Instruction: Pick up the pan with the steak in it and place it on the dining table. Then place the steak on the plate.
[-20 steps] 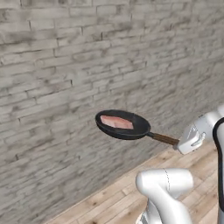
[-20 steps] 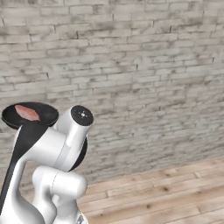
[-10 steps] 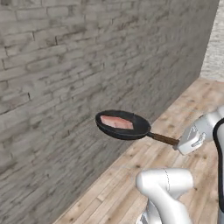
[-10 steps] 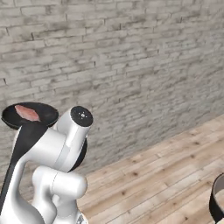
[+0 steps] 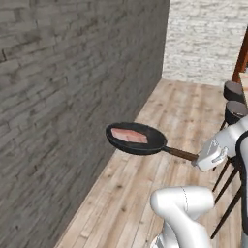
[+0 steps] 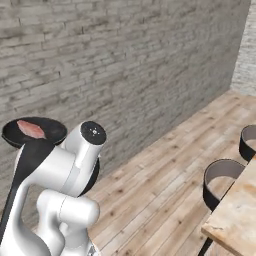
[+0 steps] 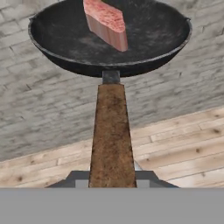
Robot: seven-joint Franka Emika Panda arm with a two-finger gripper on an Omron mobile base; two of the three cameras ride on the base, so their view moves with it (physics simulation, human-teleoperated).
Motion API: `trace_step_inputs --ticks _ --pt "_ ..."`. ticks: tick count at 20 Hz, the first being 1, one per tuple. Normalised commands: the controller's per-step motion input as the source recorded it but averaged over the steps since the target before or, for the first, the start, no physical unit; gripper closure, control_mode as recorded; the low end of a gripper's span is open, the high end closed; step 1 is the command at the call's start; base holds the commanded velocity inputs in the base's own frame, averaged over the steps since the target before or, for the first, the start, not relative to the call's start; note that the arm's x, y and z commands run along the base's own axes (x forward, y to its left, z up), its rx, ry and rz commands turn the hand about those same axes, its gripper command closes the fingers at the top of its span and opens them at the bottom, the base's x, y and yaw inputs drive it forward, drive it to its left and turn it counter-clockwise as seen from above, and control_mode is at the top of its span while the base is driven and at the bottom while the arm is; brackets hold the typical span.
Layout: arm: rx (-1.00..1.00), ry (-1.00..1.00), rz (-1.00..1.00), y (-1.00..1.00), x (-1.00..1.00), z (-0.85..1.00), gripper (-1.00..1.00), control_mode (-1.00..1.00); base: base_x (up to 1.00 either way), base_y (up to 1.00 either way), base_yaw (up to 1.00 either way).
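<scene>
We find the hand (image 5: 203, 157) clamped on the end of the pan's brown handle, w/ the pan (image 5: 136, 139) held level in mid-air over the wood floor (image 5: 160, 116), beside the grey brick wall (image 5: 68, 97). Steak (image 5: 129, 135) lies flat inside the pan, approx. centre. A counter (image 6: 240, 210) corner and two dark stools (image 6: 222, 182) show at right; we read no brands, labels or writing on any item.

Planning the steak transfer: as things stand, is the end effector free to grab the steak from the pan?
Probably not: the end effector is shut on the handle of the pan, carried in mid-air, and the steak lies inside it.
</scene>
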Motion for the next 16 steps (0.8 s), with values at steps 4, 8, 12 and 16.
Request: trace_step_inputs --ticks 4,8,12,16 --pt "0.0 0.0 0.0 0.0 0.0 0.0 1.0 1.0 0.0 0.05 -0.5" --pt "0.0 0.0 0.0 0.0 0.0 0.0 1.0 1.0 0.0 0.05 -0.5" --pt "0.0 0.0 0.0 0.0 0.0 0.0 1.0 1.0 0.0 0.05 -0.5" --pt "0.0 0.0 0.0 0.0 0.0 0.0 1.0 1.0 0.0 0.06 -0.5"
